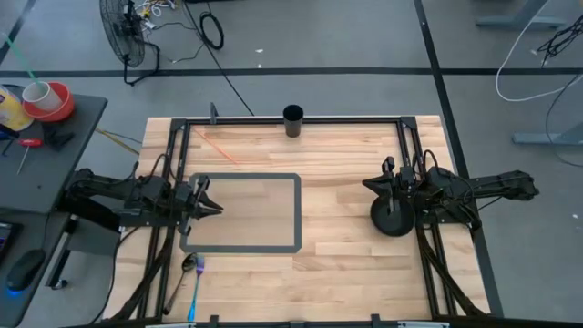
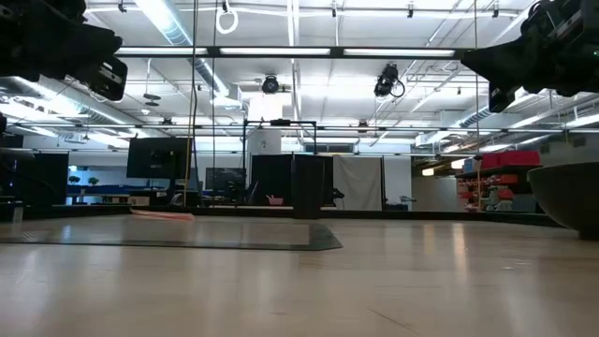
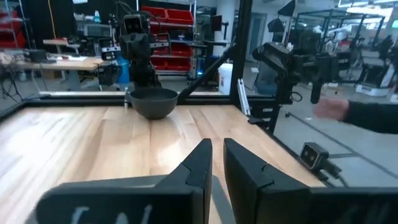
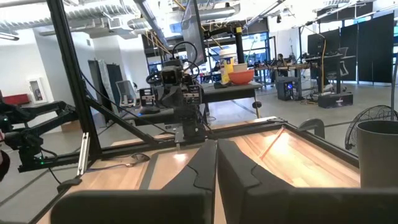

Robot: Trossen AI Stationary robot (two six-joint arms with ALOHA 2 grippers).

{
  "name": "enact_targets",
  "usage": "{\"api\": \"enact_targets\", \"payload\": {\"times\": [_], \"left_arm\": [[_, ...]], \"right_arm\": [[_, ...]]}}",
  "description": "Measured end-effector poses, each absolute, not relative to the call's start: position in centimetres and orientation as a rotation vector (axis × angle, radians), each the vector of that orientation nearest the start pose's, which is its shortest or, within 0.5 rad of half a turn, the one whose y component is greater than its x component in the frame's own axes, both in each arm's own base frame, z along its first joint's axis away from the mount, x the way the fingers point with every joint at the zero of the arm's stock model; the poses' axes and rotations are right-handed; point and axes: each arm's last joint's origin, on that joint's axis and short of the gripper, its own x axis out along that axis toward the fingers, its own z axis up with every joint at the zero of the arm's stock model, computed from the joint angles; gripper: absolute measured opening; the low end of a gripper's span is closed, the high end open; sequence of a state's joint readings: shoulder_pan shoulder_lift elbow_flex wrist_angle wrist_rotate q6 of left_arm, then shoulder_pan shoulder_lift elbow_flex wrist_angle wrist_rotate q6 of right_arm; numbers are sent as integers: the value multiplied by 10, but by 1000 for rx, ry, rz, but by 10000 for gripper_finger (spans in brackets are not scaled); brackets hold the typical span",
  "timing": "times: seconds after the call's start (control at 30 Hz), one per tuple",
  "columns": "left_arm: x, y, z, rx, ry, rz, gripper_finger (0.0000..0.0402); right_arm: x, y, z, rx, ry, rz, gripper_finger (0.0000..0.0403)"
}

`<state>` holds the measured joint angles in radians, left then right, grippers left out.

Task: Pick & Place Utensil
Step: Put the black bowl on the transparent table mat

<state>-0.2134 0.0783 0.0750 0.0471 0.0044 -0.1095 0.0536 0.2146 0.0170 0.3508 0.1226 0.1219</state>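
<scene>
nothing is picked up yet; this looks like the start. the spoon [image 1: 192,278] lies on the bench [image 1: 346,264] at about 7 o'clock, bowl toward 1, dark handle toward 7. the left pincer [image 1: 215,208], closed and empty, must open and drop toward it. the right pincer [image 1: 368,185], closed, waits by the bowl [image 1: 392,219].

I see the tabletop [image 1: 346,264] middle wide open, bare wood between both arms. Obstacles: dark bowl [image 1: 393,219] under the right gripper [image 1: 372,185], black cup [image 1: 292,120] at the far edge, spoon [image 1: 189,264] at the near left corner. Left gripper [image 1: 215,208] sits over the taped rectangle [image 1: 297,211], with free passage inside it.
</scene>
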Motion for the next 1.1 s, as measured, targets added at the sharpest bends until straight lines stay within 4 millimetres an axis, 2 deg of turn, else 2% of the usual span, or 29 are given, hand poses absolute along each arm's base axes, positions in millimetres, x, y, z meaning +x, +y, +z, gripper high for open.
{"api": "enact_targets", "payload": {"times": [0.23, 0.47, 0.67, 0.87, 0.97, 1.1], "left_arm": [[95, -21, 198, -221, -123, -234, 46], [95, -21, 197, -283, -109, -256, 46], [95, -21, 197, -307, -112, -248, 46], [96, -19, 198, -322, -123, -190, 46], [96, -20, 198, -322, -122, -196, 46], [96, -20, 198, -320, -119, -209, 46]], "right_arm": [[109, 2, 185, 135, -157, -60, 18], [109, 2, 185, 135, -158, -75, 18], [109, 2, 189, 362, -201, -55, 18], [105, 3, 208, 466, -351, 25, 14], [110, 8, 221, 437, -275, 22, 4], [126, 12, 235, 425, -95, -42, 5]]}}
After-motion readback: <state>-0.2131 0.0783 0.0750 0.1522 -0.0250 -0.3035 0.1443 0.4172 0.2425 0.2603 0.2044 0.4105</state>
